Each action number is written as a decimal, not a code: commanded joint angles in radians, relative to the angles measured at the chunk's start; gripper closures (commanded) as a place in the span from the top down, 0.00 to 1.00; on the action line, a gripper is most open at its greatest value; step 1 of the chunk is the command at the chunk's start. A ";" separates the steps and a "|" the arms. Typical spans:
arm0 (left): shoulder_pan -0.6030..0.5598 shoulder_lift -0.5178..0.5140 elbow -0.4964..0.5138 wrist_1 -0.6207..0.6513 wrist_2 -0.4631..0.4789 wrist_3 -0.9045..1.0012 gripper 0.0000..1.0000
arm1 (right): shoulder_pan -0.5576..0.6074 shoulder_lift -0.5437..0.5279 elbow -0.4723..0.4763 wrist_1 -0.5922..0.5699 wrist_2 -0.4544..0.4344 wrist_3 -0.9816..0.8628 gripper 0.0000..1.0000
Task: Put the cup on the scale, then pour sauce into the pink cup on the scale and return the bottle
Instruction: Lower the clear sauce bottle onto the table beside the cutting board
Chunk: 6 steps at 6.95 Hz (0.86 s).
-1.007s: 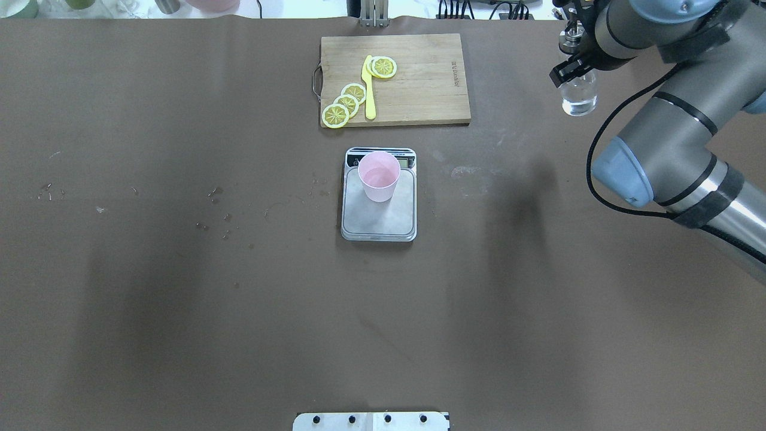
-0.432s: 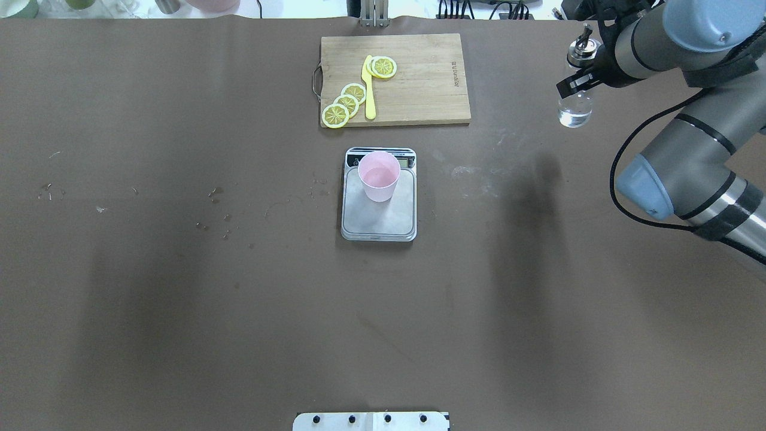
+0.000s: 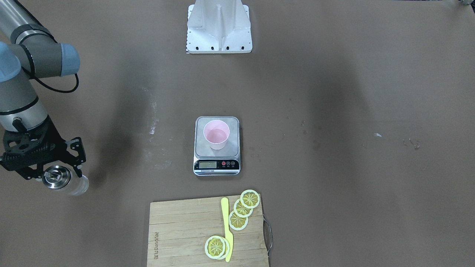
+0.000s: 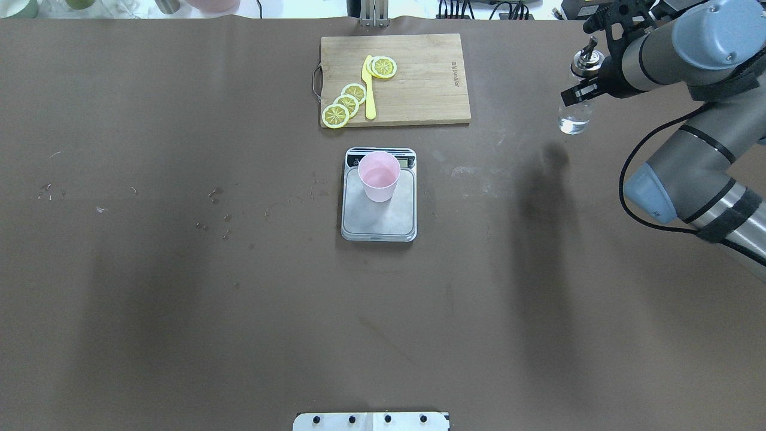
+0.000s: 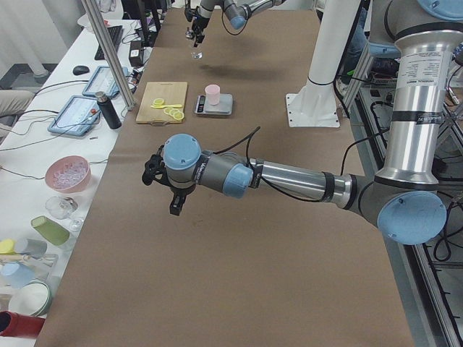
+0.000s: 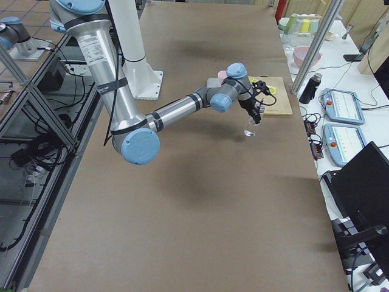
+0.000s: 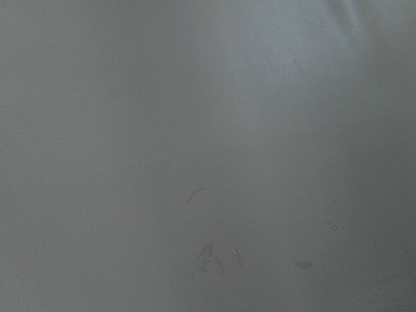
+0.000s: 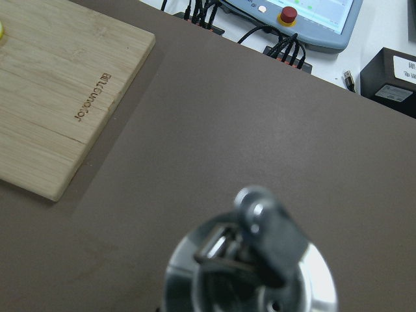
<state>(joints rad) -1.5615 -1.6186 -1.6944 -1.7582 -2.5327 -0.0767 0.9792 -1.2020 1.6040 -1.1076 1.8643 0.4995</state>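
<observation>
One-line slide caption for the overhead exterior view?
Right end effector holds the bottle upright, well apart from the pink cup standing on the scale.

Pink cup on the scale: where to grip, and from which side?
Close across the cup wall just under the rim, coming in level from the robot's side. It stands upright, handleless and widening upward, so it should wedge rather than slip down. The scale platform is bare on that side.

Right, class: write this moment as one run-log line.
right gripper: shut on bottle, upright above table | cup: standing on scale | left gripper: away from both, open
</observation>
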 commanded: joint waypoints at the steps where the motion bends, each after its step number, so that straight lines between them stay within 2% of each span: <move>1: -0.003 -0.001 -0.007 -0.001 0.000 -0.002 0.97 | 0.001 -0.005 -0.064 0.089 0.007 0.014 0.00; 6: -0.005 -0.001 -0.007 -0.001 0.000 -0.002 0.97 | -0.002 -0.002 -0.096 0.110 0.013 0.037 0.00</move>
<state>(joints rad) -1.5661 -1.6199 -1.7014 -1.7595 -2.5326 -0.0782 0.9784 -1.2072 1.5267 -1.0115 1.8789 0.5335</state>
